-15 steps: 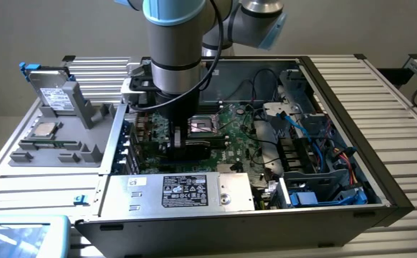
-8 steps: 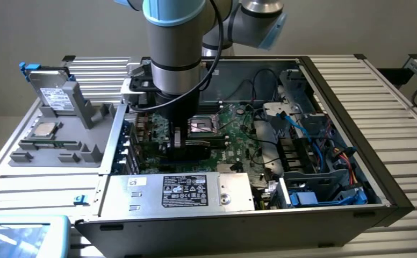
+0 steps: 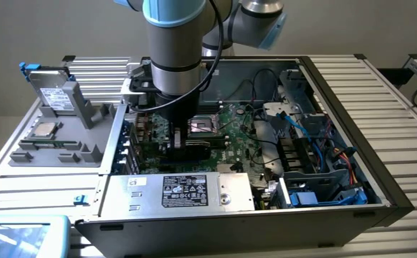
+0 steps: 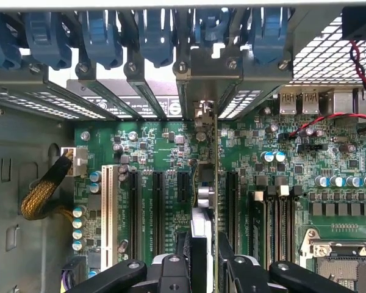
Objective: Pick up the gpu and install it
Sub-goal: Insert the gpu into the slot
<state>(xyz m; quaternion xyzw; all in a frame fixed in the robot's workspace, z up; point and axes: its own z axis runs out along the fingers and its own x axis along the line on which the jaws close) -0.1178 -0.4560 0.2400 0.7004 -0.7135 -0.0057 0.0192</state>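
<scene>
Claw (image 4: 204, 268) fingers clamp the gpu (image 4: 215, 183) edge-on, its long axis running toward the rear brackets (image 4: 140, 91), directly above the motherboard (image 4: 165, 152) slots.

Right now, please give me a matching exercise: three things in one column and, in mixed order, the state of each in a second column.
Things:
1. gpu
2. drive box
3. memory stick

States:
a. lies flat on the grey holder
b. held edge-on in the end effector, over the motherboard
c. stands upright in the grey holder

Pairs: 1-b, 2-c, 3-a.
</scene>
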